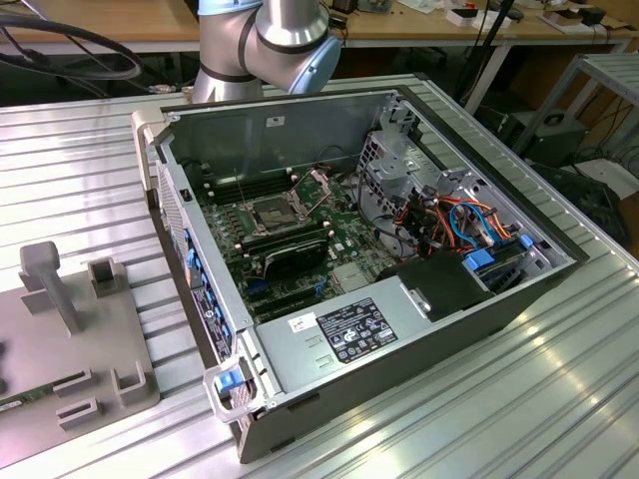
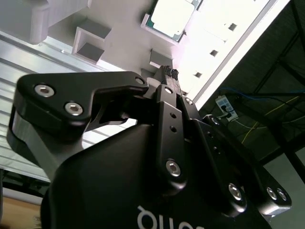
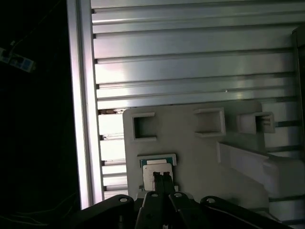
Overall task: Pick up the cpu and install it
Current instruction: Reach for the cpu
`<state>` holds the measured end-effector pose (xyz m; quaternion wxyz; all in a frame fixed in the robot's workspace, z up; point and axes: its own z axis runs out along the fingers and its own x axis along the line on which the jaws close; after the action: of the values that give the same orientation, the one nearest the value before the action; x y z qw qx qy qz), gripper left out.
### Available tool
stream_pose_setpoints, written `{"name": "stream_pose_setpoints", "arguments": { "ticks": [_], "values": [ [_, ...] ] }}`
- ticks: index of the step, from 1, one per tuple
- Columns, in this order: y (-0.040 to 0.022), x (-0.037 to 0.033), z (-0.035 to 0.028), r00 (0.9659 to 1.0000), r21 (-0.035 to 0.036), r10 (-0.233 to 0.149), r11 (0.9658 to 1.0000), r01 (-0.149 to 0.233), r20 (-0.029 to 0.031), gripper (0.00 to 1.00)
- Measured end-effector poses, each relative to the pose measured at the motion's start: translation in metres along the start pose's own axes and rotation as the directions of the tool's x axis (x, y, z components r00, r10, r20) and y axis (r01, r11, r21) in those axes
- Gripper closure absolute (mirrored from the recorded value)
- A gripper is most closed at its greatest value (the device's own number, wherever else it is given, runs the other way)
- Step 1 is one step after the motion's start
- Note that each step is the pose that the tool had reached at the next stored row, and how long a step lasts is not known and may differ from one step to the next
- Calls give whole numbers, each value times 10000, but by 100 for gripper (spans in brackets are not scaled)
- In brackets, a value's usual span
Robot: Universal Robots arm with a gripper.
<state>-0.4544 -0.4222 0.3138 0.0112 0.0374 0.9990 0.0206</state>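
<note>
OK, claw [image 2: 168,71] tips pinched narrow, empty; cpu [image 2: 171,14] sits dead ahead of them, apart, in grey fixture [image 1: 100,339] pocket. Fixture's at 8 o'clock of PC case [image 1: 329,120], exterior view.

Ribbed aluminium table [image 1: 559,379], wooden workbenches [image 1: 100,22] behind, grey metal rack [image 1: 617,72] alongside

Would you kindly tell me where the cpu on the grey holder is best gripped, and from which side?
Probably by two opposite edges, straight down from above: the cpu lies flat, metal top up, in a shallow nest on the grey holder, so only its thin sides suit the jaws.
</note>
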Motion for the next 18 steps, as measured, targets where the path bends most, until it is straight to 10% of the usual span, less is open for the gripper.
{"name": "stream_pose_setpoints", "arguments": {
  "ticks": [10, 18],
  "values": [
    [-1, 0, 15, 10000, -4, -1, 10000, 1, 6, 89],
    [-7, 9, 149, 10000, -1, 0, 10000, 0, 2, 89]
  ]
}}
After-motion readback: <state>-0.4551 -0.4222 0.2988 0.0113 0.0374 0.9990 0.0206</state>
